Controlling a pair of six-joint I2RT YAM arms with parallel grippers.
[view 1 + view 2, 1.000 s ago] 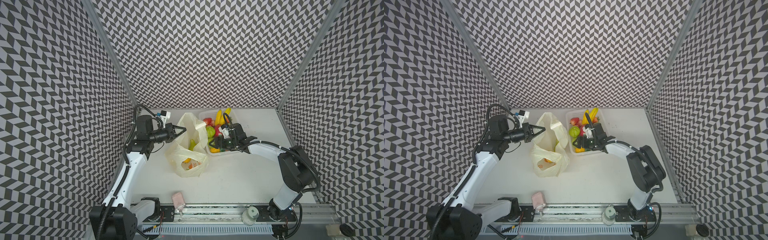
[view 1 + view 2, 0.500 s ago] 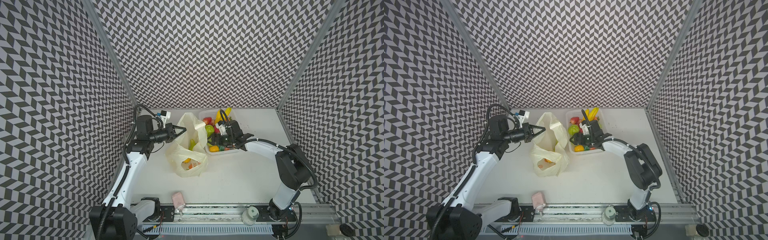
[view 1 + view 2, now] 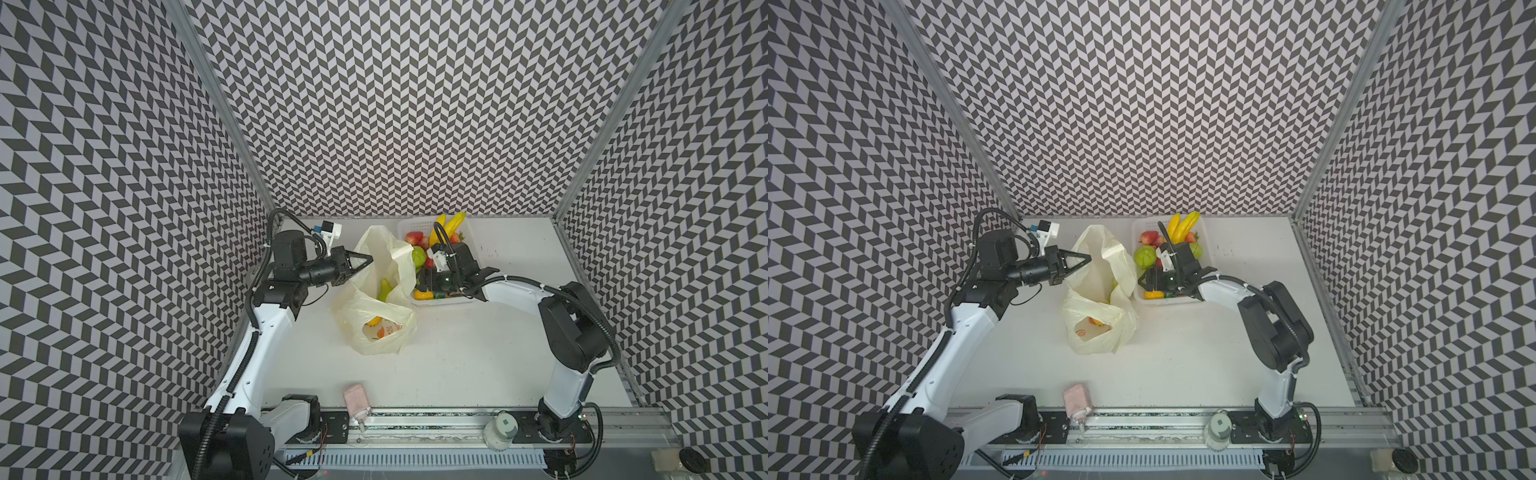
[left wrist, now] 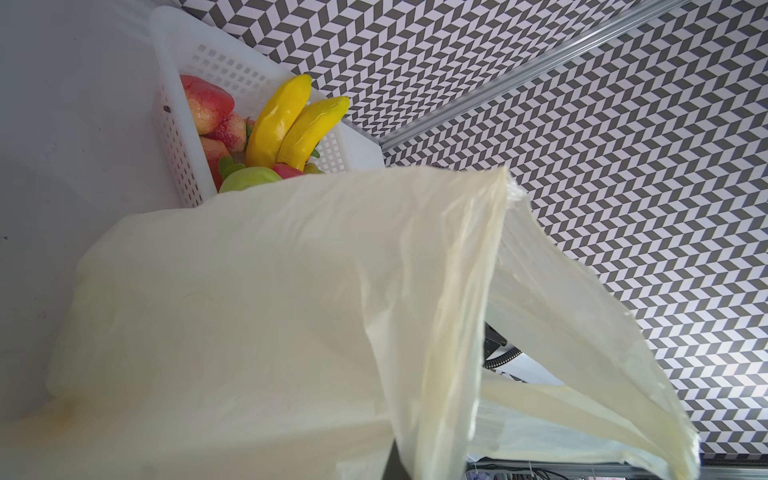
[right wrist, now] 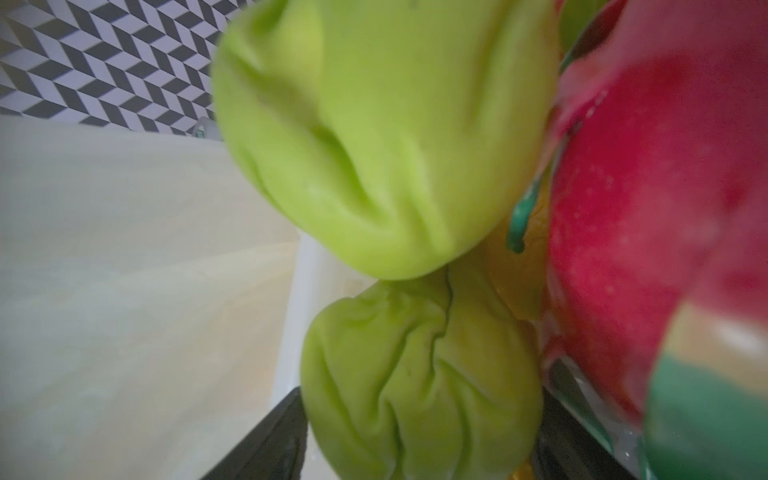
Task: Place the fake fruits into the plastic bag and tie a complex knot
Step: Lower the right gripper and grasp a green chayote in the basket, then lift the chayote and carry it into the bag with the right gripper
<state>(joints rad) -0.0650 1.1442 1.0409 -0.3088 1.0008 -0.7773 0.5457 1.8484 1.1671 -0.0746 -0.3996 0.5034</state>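
No legible text or numbers anywhere, only tiny, illegible orange lettering (image 3: 390, 329) on the plastic bag (image 3: 357, 307).

Pale-yellow plastic bag (image 3: 374, 345) stands open (some fruit (image 3: 384, 289) inside); other fake fruits (image 3: 451, 222) fill the adjacent basket (image 3: 440, 301).

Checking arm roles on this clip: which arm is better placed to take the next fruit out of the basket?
Right. The right gripper is down in the white basket, jaws flanking a green fruit. The left gripper is shut on the plastic bag, holding its mouth up.
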